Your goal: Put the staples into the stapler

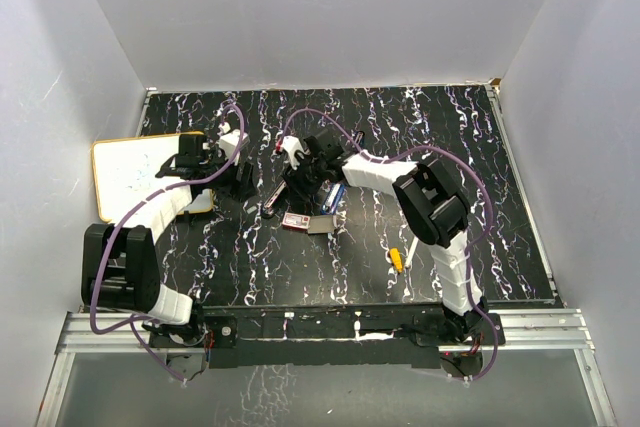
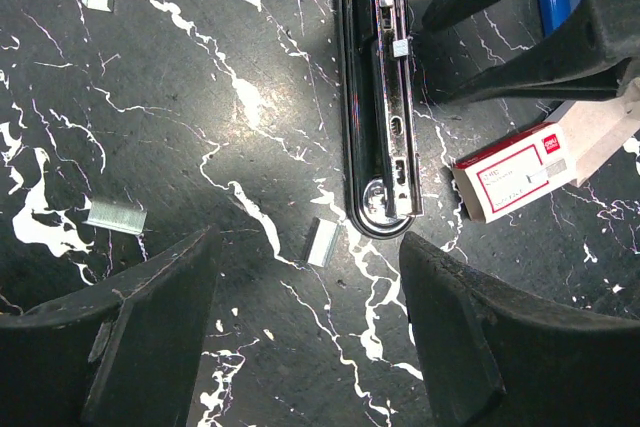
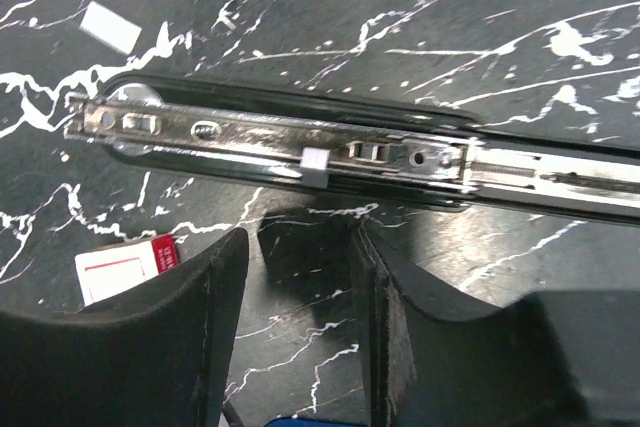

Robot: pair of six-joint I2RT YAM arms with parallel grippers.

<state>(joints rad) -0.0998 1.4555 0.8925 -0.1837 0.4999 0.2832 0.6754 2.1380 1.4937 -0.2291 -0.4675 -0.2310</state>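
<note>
Staples box (image 2: 510, 172): on the table (image 2: 200, 97) just beside the stapler's rounded end, tan tray slid part-way out. Nothing holds it.
Stapler (image 2: 385, 97): lies swung open, magazine channel facing up.
Loaded so far: one short staple clip (image 3: 315, 164) sits on the channel, about mid-length. Can't tell if it's seated down in the rail or just perched on it.
Loose strips: one (image 2: 322, 242) on the table just beside the rounded end, another (image 2: 116, 215) well apart to the side.
Right gripper (image 3: 300, 257): jaws apart, nothing between them, just beside the channel near the clip.
Left gripper (image 2: 310, 277): jaws wide apart, empty, over the table at the rounded end.
Done (my read): stapler opened, box opened, first clip delivered.
Left: confirm the clip is seated, maybe add a fuller strip, then fold the top shut.
</note>
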